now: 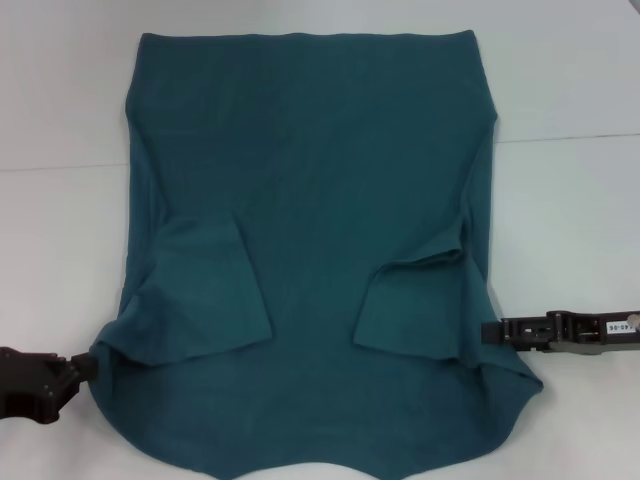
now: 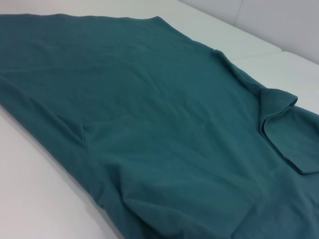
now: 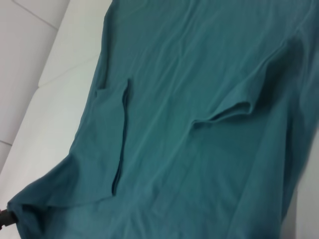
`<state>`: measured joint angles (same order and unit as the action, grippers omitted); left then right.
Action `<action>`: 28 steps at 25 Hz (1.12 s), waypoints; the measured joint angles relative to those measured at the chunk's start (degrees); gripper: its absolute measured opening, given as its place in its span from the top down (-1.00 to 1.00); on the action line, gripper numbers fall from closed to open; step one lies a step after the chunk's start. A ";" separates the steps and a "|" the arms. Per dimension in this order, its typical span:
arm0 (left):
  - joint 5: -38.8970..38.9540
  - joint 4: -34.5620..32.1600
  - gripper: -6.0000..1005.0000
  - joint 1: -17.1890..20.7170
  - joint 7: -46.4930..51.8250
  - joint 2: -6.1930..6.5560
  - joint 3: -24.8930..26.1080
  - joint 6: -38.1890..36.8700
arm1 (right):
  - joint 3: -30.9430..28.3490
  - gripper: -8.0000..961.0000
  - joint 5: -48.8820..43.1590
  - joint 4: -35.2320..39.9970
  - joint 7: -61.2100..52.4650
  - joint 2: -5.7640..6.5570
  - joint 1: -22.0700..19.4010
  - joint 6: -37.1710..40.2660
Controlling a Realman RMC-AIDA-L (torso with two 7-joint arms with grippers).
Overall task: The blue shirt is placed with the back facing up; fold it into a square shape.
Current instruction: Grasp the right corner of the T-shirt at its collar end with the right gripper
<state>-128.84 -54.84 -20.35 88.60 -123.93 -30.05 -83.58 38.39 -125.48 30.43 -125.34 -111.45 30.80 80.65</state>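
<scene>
The blue shirt (image 1: pixel 320 180) lies spread on the white table, its hem at the far side and its neck end near me. Both short sleeves are folded inward onto the body, one at the left (image 1: pixel 200 300) and one at the right (image 1: pixel 415 305). My left gripper (image 1: pixel 88 365) is at the near left corner, where the fabric draws to a pinched point in its tip. My right gripper (image 1: pixel 490 330) lies flat at the shirt's right edge, touching the cloth by the sleeve. The left wrist view is filled by the shirt (image 2: pixel 149 124), as is the right wrist view (image 3: pixel 199 99), where the left gripper (image 3: pixel 4 218) shows at the corner.
The white table (image 1: pixel 570 220) has bare surface to the left and right of the shirt, with a seam line (image 1: pixel 560 138) running across it. The near hem of cloth runs off the picture's bottom edge.
</scene>
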 joint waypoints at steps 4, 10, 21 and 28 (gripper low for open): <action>-0.15 0.00 0.99 -0.46 0.00 0.00 -0.01 0.07 | -0.80 -0.52 0.13 0.00 0.32 0.15 0.54 -0.08; -0.11 0.00 0.99 -0.66 0.01 0.00 -0.01 0.16 | 0.10 -0.50 -0.02 -0.31 0.52 -0.39 3.12 -0.11; -0.28 0.10 0.99 -0.77 0.07 0.00 -0.01 0.94 | -0.86 -0.47 0.28 0.81 0.48 0.08 2.82 -0.24; -0.11 0.18 0.99 -0.82 0.00 -0.06 0.00 0.97 | -0.96 -0.45 -0.08 1.00 -1.95 1.90 -0.45 0.46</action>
<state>-128.95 -54.66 -21.17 88.60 -123.99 -30.06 -82.61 37.43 -125.56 31.43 -127.29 -109.55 30.35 81.11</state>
